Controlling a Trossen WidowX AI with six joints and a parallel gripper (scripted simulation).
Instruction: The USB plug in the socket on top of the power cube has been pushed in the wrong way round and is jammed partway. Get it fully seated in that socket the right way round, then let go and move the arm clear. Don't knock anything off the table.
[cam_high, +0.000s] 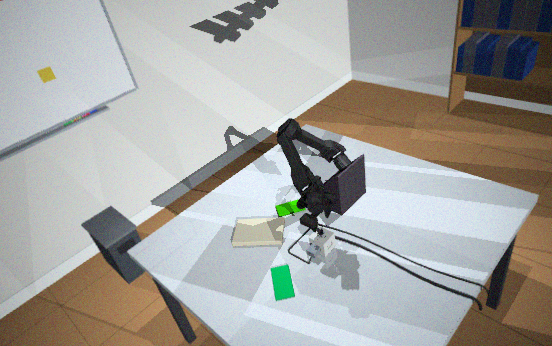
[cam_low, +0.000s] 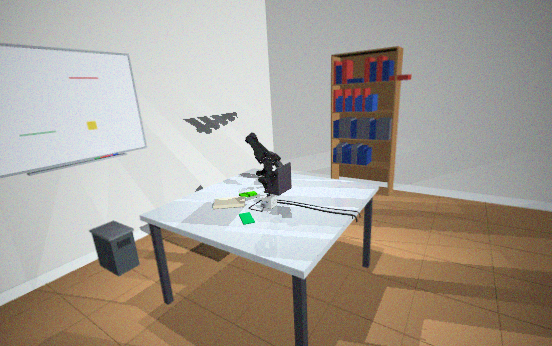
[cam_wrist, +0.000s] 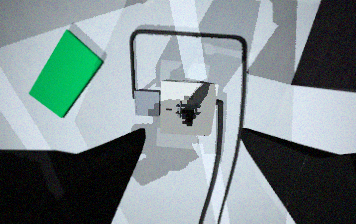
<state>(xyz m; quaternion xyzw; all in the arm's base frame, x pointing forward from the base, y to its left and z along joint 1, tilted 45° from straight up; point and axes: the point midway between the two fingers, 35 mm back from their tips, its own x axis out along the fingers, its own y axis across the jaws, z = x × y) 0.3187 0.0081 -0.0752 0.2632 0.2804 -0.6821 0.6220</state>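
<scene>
The power cube (cam_high: 327, 245) (cam_low: 271, 202) (cam_wrist: 172, 125) is a small pale block standing on the table. The USB plug (cam_high: 320, 231) (cam_wrist: 188, 117) is a small dark shape on its top face. Its way round and depth are too small to tell. My gripper (cam_high: 318, 220) (cam_wrist: 193, 132) is open and empty, pointing down above the cube. In the wrist view the cube and plug lie between and slightly ahead of the fingertips, with the left finger on one side and the right finger on the other. The socket opening is hidden under the plug.
A grey plug block (cam_wrist: 147, 103) sits against the cube's side, with a black cable (cam_high: 400, 250) (cam_wrist: 189, 34) looping around the cube. A green block (cam_high: 282, 283) (cam_low: 246, 218) (cam_wrist: 66, 74), a cream box (cam_high: 257, 233), a bright green block (cam_high: 287, 208) and a dark upright panel (cam_high: 351, 187) stand around.
</scene>
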